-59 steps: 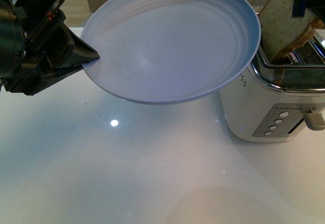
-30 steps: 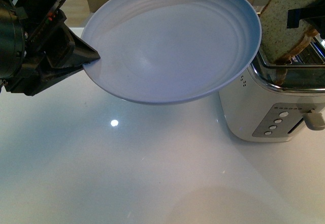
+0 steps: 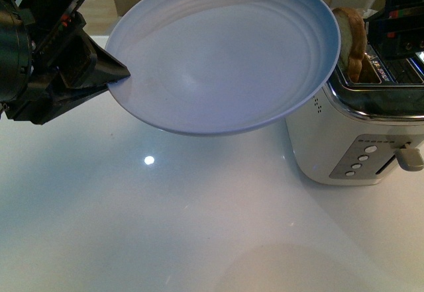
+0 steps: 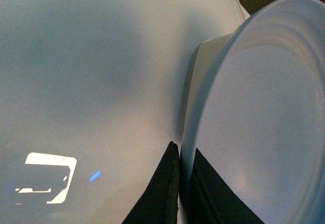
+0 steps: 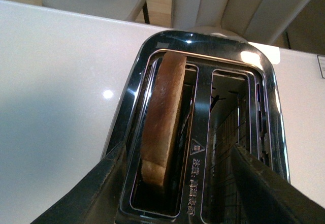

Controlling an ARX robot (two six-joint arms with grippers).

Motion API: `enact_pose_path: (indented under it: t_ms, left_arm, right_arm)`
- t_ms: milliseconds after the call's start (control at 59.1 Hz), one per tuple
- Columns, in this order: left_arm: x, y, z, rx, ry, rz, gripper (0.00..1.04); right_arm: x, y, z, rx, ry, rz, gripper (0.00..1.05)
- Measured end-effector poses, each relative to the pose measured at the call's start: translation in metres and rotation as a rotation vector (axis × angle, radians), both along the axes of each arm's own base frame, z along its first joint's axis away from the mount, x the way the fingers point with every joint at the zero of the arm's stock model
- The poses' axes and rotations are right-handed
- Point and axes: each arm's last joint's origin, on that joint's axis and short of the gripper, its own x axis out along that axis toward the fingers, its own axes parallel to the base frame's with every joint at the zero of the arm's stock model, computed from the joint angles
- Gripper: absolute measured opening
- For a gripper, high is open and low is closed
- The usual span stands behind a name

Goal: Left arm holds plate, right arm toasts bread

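Observation:
My left gripper (image 3: 118,75) is shut on the rim of the pale blue-white plate (image 3: 225,47) and holds it tilted above the white table; in the left wrist view its black fingers (image 4: 170,183) pinch the plate (image 4: 254,122) edge. The bread (image 3: 351,37) stands upright in a slot of the white toaster (image 3: 351,140), its crust sticking out. In the right wrist view the bread (image 5: 165,117) sits in one slot of the toaster (image 5: 203,132); the other slot is empty. My right gripper (image 5: 177,183) is open just above the toaster, holding nothing; it also shows in the front view (image 3: 401,30).
The toaster's lever (image 3: 411,154) and buttons (image 3: 361,159) face the front. The glossy white table (image 3: 165,226) spreads below the plate. Pale chairs (image 5: 244,5) stand beyond the table's far edge.
The bread has dropped from the right gripper into the toaster slot and now stands lower. The right gripper has let go and opened above it. The left arm and plate have not moved.

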Motion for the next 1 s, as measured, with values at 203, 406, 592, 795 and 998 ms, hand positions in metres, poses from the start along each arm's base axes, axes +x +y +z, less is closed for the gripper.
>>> enact_pose_path:
  t_ms: [203,406,592,795,998]
  left_arm:
    - [0.0,0.0,0.0,0.0,0.0,0.0,0.03]
    - [0.0,0.0,0.0,0.0,0.0,-0.001,0.03]
    - [0.0,0.0,0.0,0.002,0.0,0.0,0.03]
    - [0.0,0.001,0.0,0.006,-0.002,0.003,0.03]
    - [0.0,0.002,0.001,0.016,-0.004,0.013,0.03]
  right_arm:
    - [-0.024,-0.017,0.024,0.065,-0.069,-0.061,0.97]
    - [-0.085,-0.039,0.05,0.1,-0.17,-0.086,0.96]
    - [-0.13,-0.048,0.063,0.144,-0.202,-0.097,0.96]
    - [-0.143,-0.05,0.07,0.164,-0.249,-0.098,0.96]
    - [-0.146,-0.057,0.063,0.152,-0.385,-0.142,0.8]
